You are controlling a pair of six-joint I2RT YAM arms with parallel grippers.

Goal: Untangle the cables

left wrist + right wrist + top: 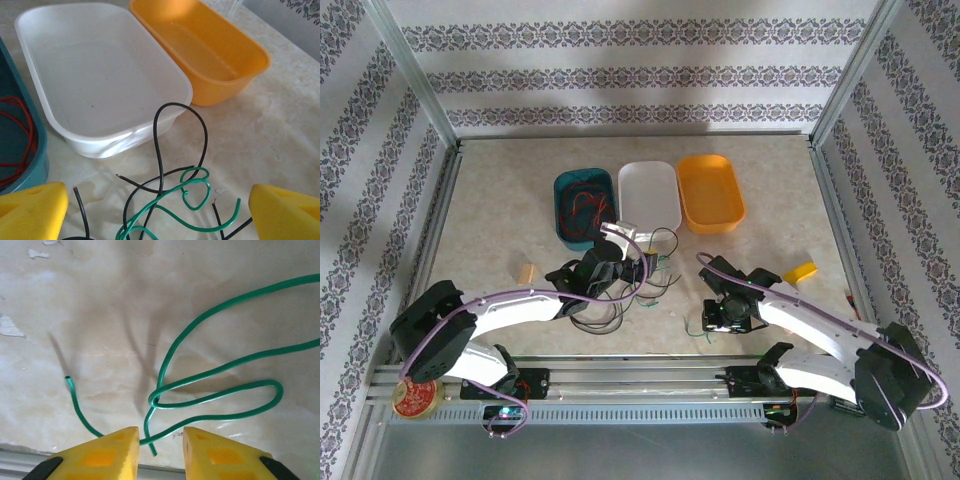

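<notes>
A tangle of black and green cables lies in front of the trays, and red cables sit in the teal tray. My left gripper hovers over the pile, jaws wide open. In the left wrist view its fingers flank the black cable and a curled green cable, touching neither. My right gripper is low over a separate green cable. There the right gripper is narrowly open, with that cable's end running through the gap.
A white tray and an orange tray stand beside the teal one at the back. A tan block lies on the left, a yellow block on the right. A red roll sits by the near rail.
</notes>
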